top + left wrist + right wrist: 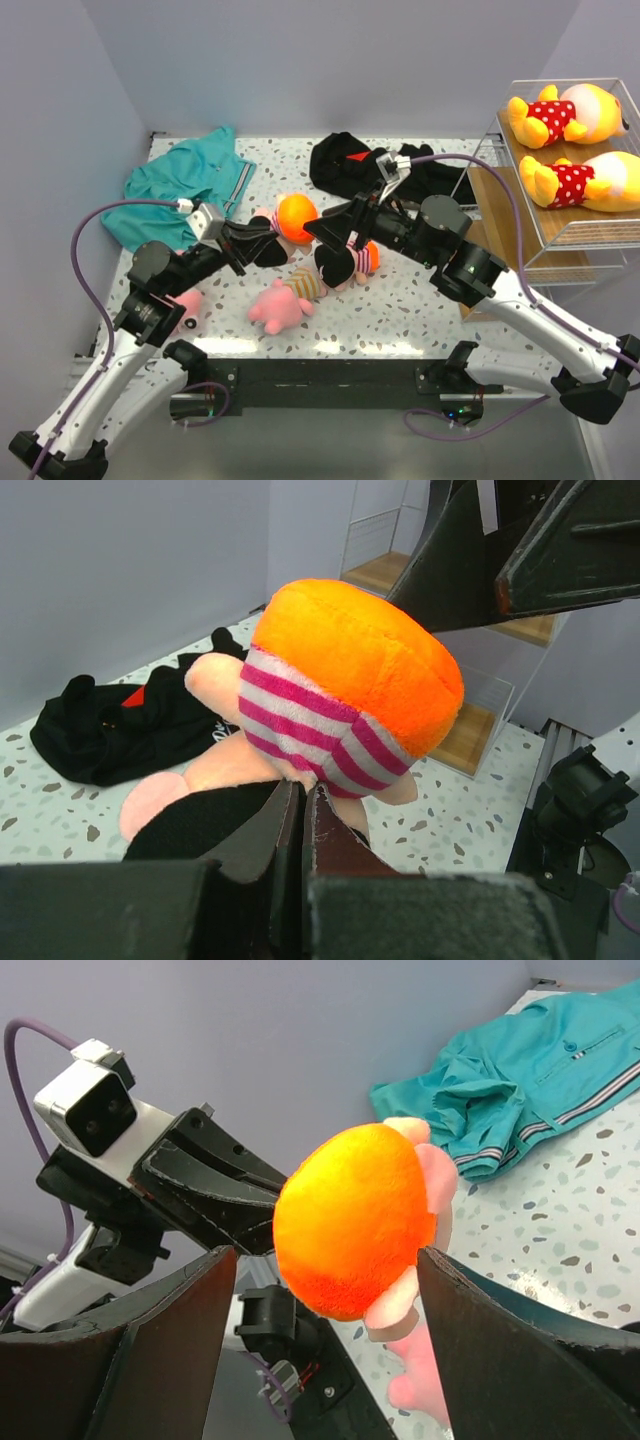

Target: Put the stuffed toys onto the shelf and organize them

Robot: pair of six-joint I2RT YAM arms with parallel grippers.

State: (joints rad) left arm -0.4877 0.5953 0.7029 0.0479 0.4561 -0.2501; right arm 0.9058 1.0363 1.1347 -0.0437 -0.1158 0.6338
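Left gripper [303,798] is closed, its 2 fingers pinched together on the dark underside of a black-haired doll [345,695], which it holds off the table [420,310] with the orange bottoms up and the pink-striped top just below them. Right gripper [330,1295] is open, 1 finger on each side of the doll's orange end. The right-hand finger looks close to or just touching the plush, and the other stands a little apart. In the top view the 2 grippers meet nose to nose above the middle of the table with this doll between them. Below them on the tabletop lie a second doll [348,262] in a striped top and a pink pig [278,306], near each other. Another pink toy [190,305] is partly hidden under the left arm. At the right edge stands the shelf [495,205], with 2 yellow-orange bears [565,115] in red dotted tops lying side by side on its upper tier. A teal shirt [185,185] and a black garment [345,160] lie at the far side of the table.
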